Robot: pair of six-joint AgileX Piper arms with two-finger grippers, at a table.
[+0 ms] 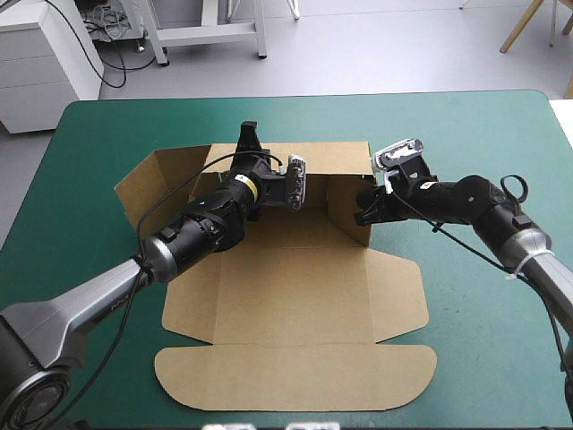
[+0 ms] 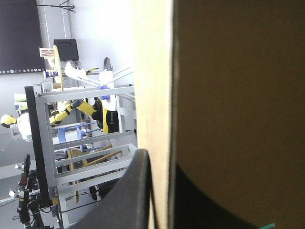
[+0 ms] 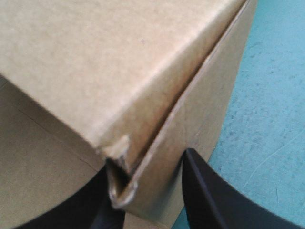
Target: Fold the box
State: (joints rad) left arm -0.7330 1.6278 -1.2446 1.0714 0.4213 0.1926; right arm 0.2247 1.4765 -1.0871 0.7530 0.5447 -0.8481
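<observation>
The brown box (image 1: 295, 296) lies in the middle of the teal-green table, its back wall and right wall raised and its lid flat toward the front edge. My left gripper (image 1: 248, 143) sits on the back wall's top edge. In the left wrist view the board (image 2: 228, 95) runs edge-on between its black fingers (image 2: 136, 191), so the left gripper (image 2: 159, 200) is shut on it. My right gripper (image 1: 365, 204) is at the right wall's far corner. There the doubled wall (image 3: 95, 57) passes between the right gripper's (image 3: 147, 191) fingers, closing on the board.
The box's left side flap (image 1: 157, 184) leans outward, half raised. The long lid flap (image 1: 295, 376) with rounded corners reaches close to the table's front edge. Teal-green cover (image 1: 474, 134) shows beside the right wall and along the far edge.
</observation>
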